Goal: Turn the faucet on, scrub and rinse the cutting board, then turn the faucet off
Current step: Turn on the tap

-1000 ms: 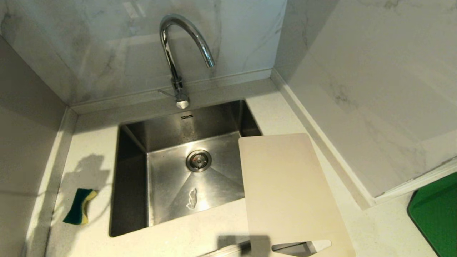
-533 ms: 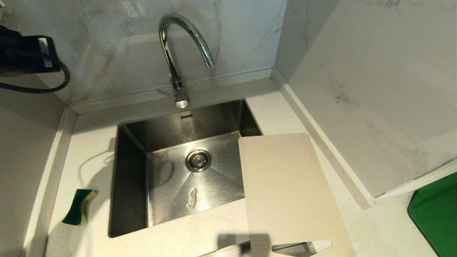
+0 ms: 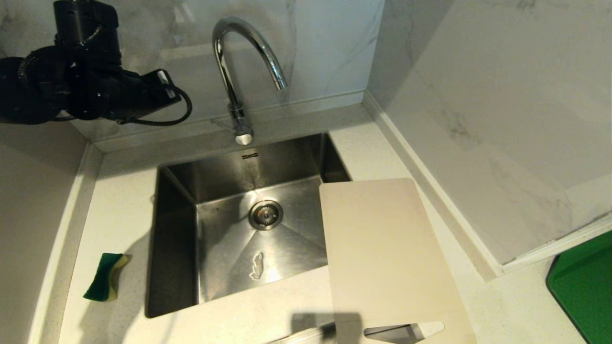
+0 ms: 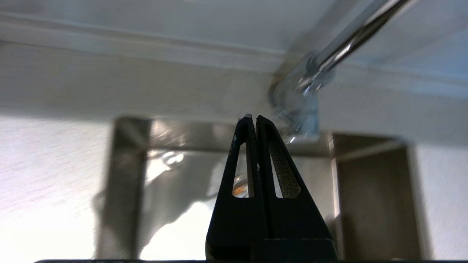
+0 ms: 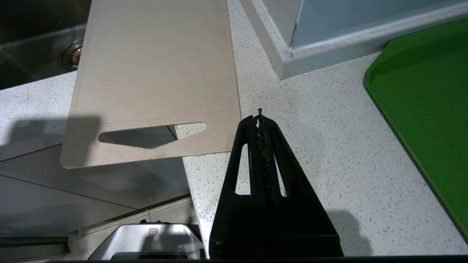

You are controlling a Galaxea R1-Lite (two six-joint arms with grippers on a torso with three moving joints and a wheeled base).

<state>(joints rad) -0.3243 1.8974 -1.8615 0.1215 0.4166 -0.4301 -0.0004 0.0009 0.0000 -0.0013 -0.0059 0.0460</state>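
Note:
The chrome gooseneck faucet (image 3: 229, 71) stands behind the sink, with its thin lever (image 3: 221, 125) sticking out to the left at the base; no water runs from the spout. The cream cutting board (image 3: 382, 253) lies flat on the counter to the right, one corner over the sink and its slot handle past the counter's front edge. My left arm (image 3: 95, 86) hangs high at the back left. Its gripper (image 4: 253, 117) is shut and empty, short of the faucet base (image 4: 299, 106). My right gripper (image 5: 259, 118) is shut and empty over the counter beside the cutting board's (image 5: 153, 73) handle end.
A steel sink (image 3: 177, 229) with a round drain (image 3: 266, 215) fills the middle. A green-and-yellow sponge (image 3: 104, 277) lies on the counter to its left. A bright green flat tray (image 3: 583, 282) sits at the far right. Marble walls close in behind and to the right.
My left arm has come into the head view from the left edge and swung right toward the faucet. The board, sponge and right gripper have stayed put.

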